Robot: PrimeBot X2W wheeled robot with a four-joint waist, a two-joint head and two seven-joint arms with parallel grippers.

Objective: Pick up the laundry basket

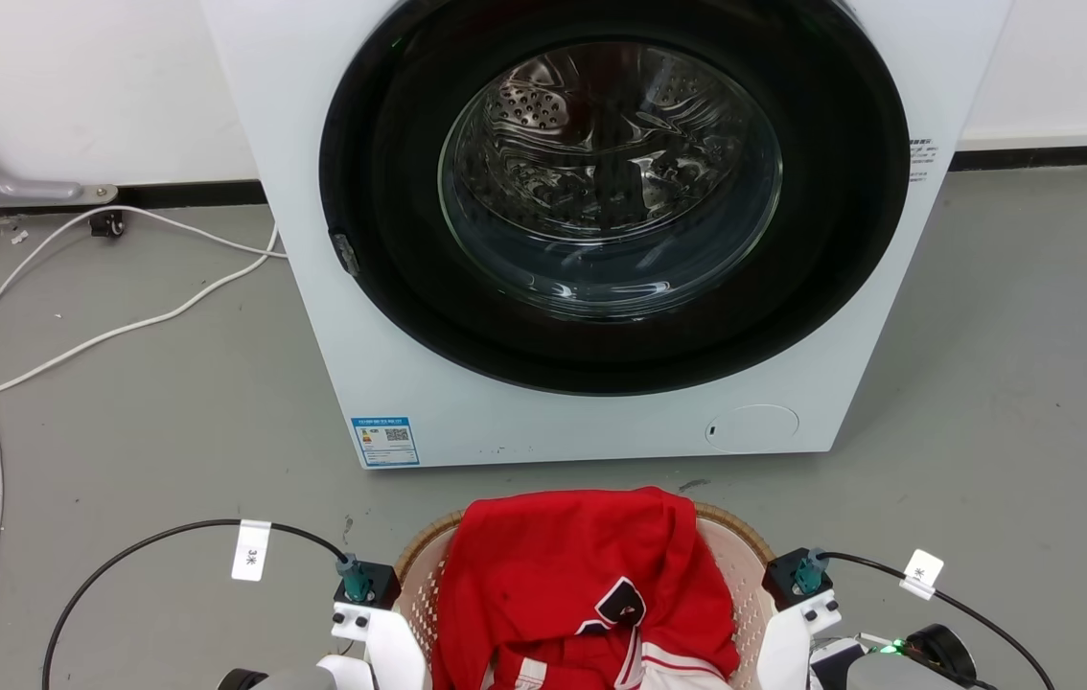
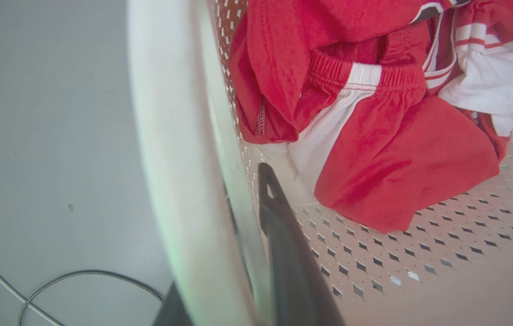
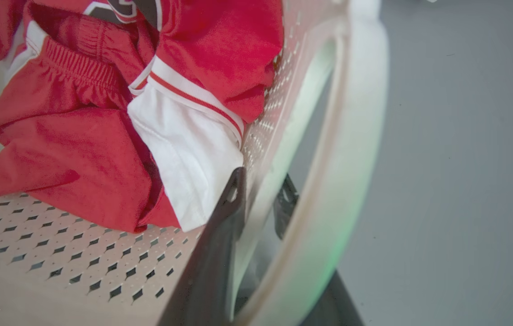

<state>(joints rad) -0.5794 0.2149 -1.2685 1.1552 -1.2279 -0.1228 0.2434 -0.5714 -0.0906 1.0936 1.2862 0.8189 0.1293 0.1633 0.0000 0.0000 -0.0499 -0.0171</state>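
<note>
The laundry basket [image 1: 747, 575] sits on the grey floor [image 1: 1004, 383]. The white front-loading washer [image 1: 409, 364] stands just behind it, its round glass door [image 1: 611, 172] shut. Red and white clothes [image 1: 582, 565] are heaped inside the basket and reach up over its brown woven-look rim [image 1: 427, 542] on the far side. Its perforated cream bottom is bare on my side.

My left gripper [image 2: 247, 190] is at the basket's left side. One dark finger [image 2: 283, 244] lies inside, flat against the perforated wall, and the other is outside it, in the gap behind the broad white handle [image 2: 166, 136]. The two are pressed close, pinching that wall between them. A red hem with a white stripe lies just past the inner fingertip, inside the basket.

My right gripper [image 3: 262, 181] mirrors this at the basket's right side. Its inner finger [image 3: 220, 240] rests against the inside of the wall, touching a white fold of the clothes [image 3: 184, 158]. The outer finger [image 3: 287, 203] stands between the wall and the right handle [image 3: 360, 136]. The fingers are drawn together on the wall here too.

Well to the left of the basket, a white cable [image 1: 122, 331] trails over the floor. I cannot tell whether the basket's base touches the floor.
</note>
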